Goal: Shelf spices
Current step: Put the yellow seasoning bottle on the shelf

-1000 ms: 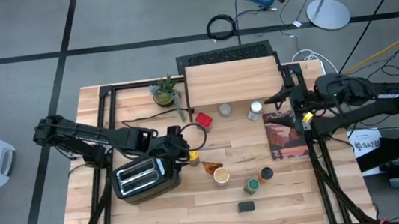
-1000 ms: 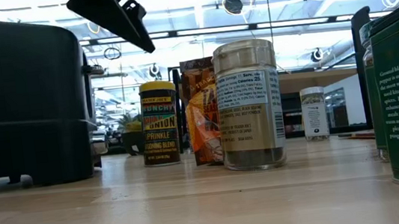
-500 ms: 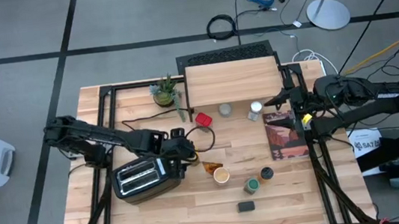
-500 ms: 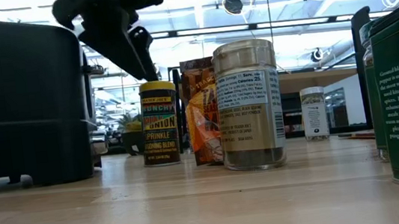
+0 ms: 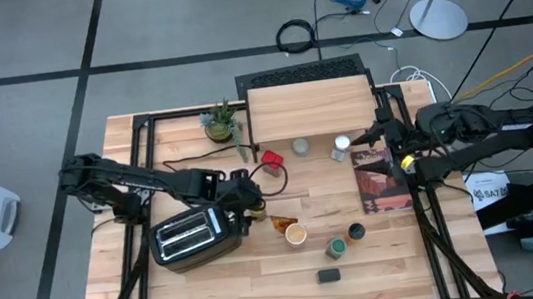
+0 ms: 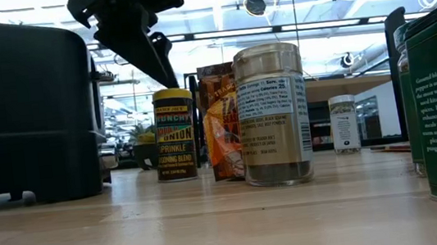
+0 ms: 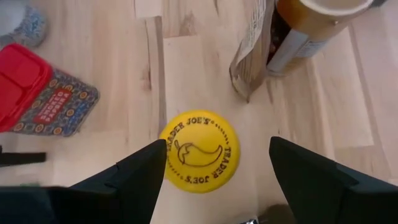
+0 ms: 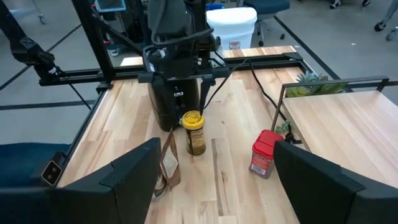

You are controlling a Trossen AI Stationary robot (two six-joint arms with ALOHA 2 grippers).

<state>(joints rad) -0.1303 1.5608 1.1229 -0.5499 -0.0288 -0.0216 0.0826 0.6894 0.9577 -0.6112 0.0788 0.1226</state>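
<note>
Spices include a round yellow-lidded jar point(image 7: 199, 150) under the open left pincer point(image 7: 214, 165).

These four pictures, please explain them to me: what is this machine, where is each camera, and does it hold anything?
It is a robot with two dark arms at a wooden table. One camera looks down from above, one sits at table height, and one rides on each wrist. The left gripper hangs open, directly above a yellow-lidded spice jar, beside the toaster. The right gripper waits open by the small shelf, whose top is bare. Other spice jars stand on the table. Nothing is held.
</note>
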